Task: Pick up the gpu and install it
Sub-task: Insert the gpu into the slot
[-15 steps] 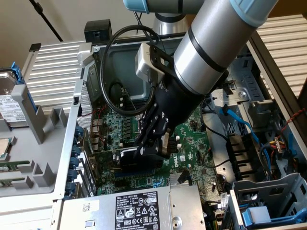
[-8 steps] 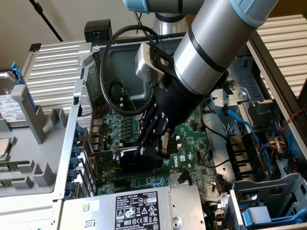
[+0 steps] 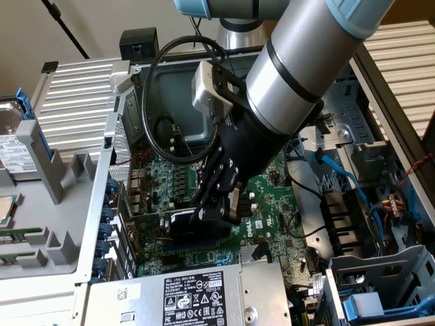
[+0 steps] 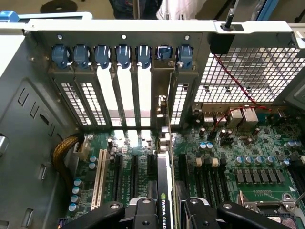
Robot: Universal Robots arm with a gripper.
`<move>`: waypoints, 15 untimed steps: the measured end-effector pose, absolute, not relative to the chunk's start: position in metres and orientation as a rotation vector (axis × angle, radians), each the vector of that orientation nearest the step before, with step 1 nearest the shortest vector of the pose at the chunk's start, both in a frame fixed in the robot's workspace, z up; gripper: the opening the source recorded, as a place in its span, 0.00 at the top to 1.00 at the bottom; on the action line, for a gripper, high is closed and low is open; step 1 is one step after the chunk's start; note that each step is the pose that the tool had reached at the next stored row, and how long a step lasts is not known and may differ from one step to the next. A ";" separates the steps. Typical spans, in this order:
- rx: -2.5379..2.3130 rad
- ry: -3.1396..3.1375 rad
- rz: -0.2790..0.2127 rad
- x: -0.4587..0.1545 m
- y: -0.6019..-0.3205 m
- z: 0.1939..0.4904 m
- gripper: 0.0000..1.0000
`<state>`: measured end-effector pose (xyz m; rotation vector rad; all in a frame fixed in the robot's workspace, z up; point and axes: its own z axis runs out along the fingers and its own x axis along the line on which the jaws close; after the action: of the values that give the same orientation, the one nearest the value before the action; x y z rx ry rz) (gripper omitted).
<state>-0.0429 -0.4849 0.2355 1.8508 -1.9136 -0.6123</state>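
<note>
The gripper (image 3: 216, 204) is down inside the open PC case (image 3: 75, 224), its black fingers (image 3: 219, 178) closed on the gpu (image 3: 194, 221) from both sides. The jaws stand part-way closed, pinching the card's black cooler between them. In the wrist view the fingers (image 4: 143, 212) clamp either side of the card (image 4: 163, 191), which stands on edge and runs straight ahead of the gripper toward the row of rear slot covers (image 4: 119, 90).

The gpu sits low over the motherboard (image 3: 265, 197), directly under the gripper, lined up along one of the black expansion slots (image 4: 133, 174). Its metal end bracket (image 4: 161, 90) stands against the case's rear wall, filling one slot opening below the blue clips (image 4: 123, 55). Whether the card's edge is fully seated in the slot cannot be told.

Beyond the gripper's far side, toward the exterior view's left, lies the ribbed grey panel (image 3: 78, 92). Just beneath the gripper in the exterior view is the silver power supply (image 3: 190, 295) with its black label. A black cable (image 3: 153, 102) loops from the wrist above the gripper. Blue cables (image 3: 340, 173) run over the drive bays on the exterior view's right, well apart from the gripper.
</note>
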 end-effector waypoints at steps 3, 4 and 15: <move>1.851 -1.914 -0.612 -0.043 -0.485 0.235 0.74; 1.851 -1.914 -0.612 -0.043 -0.485 0.235 0.74; 1.850 -1.915 -0.613 -0.043 -0.485 0.235 0.74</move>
<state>-0.0429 -0.4847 0.2353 1.8497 -1.9149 -0.6125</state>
